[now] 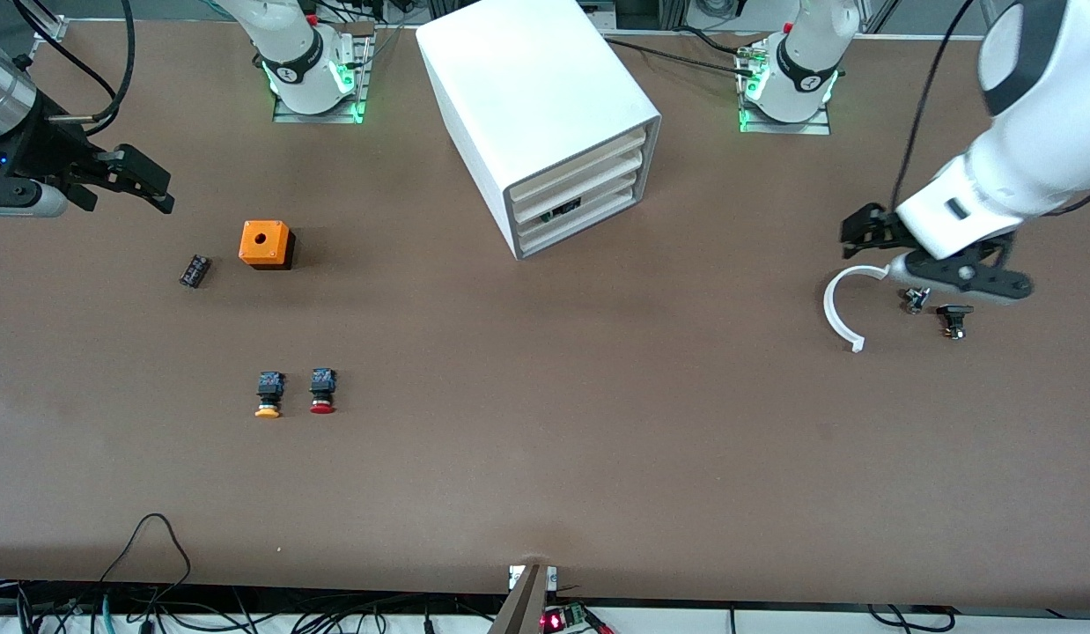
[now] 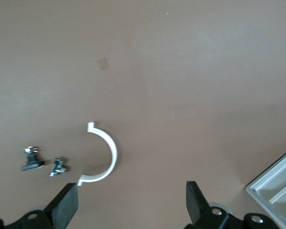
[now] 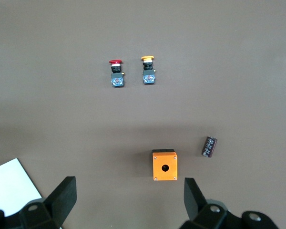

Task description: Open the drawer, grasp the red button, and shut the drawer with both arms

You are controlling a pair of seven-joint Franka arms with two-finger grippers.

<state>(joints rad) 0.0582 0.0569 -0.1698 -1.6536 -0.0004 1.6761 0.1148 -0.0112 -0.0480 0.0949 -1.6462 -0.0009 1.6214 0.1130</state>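
The white cabinet [image 1: 545, 106] stands mid-table between the arm bases. Its middle drawer [image 1: 589, 180] sits pushed in, level with the fronts above and below it. The red-capped button [image 1: 322, 391] [image 3: 117, 74] lies on the table toward the right arm's end, beside a yellow-capped one [image 1: 268, 394] [image 3: 148, 70]. My right gripper [image 1: 153, 185] [image 3: 128, 200] hangs open and empty over the table at that end, with the orange box showing between its fingers in the wrist view. My left gripper [image 1: 855, 236] [image 2: 132, 202] is open and empty over a white curved piece at the left arm's end.
An orange box with a hole [image 1: 265, 244] [image 3: 164, 165] and a small black cylinder [image 1: 195, 270] [image 3: 209, 146] lie farther from the front camera than the buttons. The white curved piece [image 1: 840, 308] [image 2: 102, 155] lies by two small black parts [image 1: 915, 299] [image 1: 953, 319].
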